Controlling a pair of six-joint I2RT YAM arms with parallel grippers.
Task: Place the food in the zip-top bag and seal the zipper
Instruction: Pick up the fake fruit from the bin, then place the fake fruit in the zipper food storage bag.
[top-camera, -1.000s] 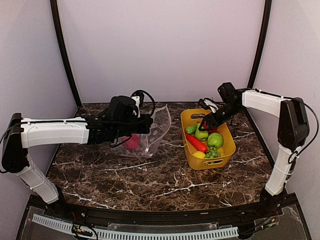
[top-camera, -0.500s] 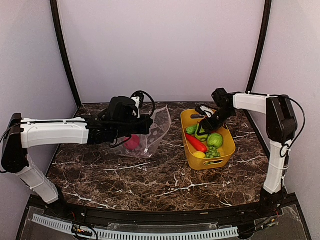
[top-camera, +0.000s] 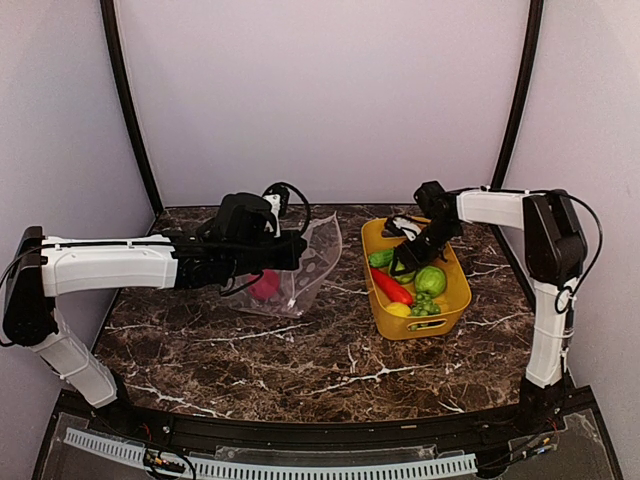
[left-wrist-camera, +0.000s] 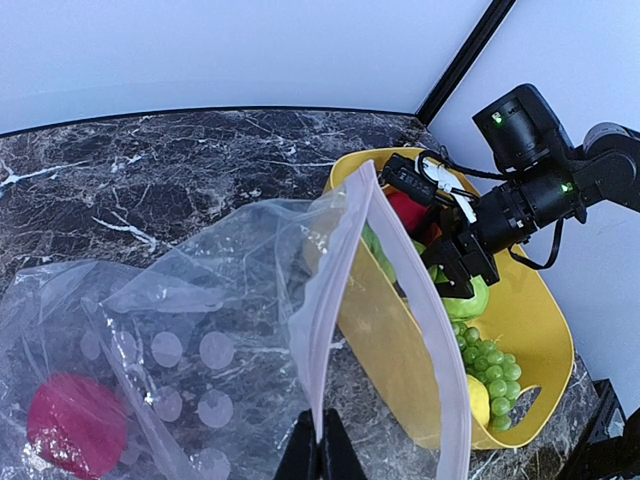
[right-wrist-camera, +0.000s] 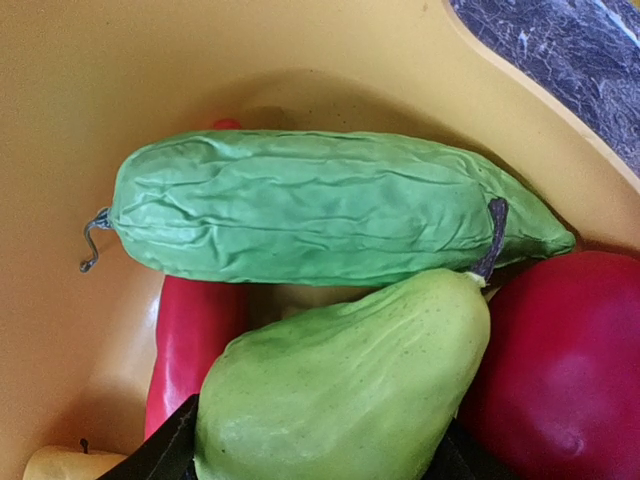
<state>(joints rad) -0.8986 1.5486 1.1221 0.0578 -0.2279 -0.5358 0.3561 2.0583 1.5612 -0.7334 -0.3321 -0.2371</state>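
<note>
My left gripper (top-camera: 300, 248) is shut on the pale zipper strip (left-wrist-camera: 340, 290) of the clear zip-top bag (top-camera: 312, 262) and holds its mouth open and upright beside the basket; its pinch shows in the left wrist view (left-wrist-camera: 320, 452). A red round fruit (left-wrist-camera: 75, 425) lies inside the bag. My right gripper (top-camera: 403, 262) is down in the yellow basket (top-camera: 455, 300), its fingers closed on a green pear (right-wrist-camera: 340, 380). Next to the pear lie the green cucumber (right-wrist-camera: 320, 205), red pepper (right-wrist-camera: 190, 340) and a red round fruit (right-wrist-camera: 570, 370).
The basket also holds a green apple (top-camera: 431, 280), green grapes (top-camera: 425, 303) and a yellow fruit (top-camera: 398, 310). The basket's left wall stands a little to the right of the bag. The dark marble table (top-camera: 300, 360) ends at the back wall.
My right gripper has moved left and down into the basket, onto the green pear. The left arm and the bag have not moved.
</note>
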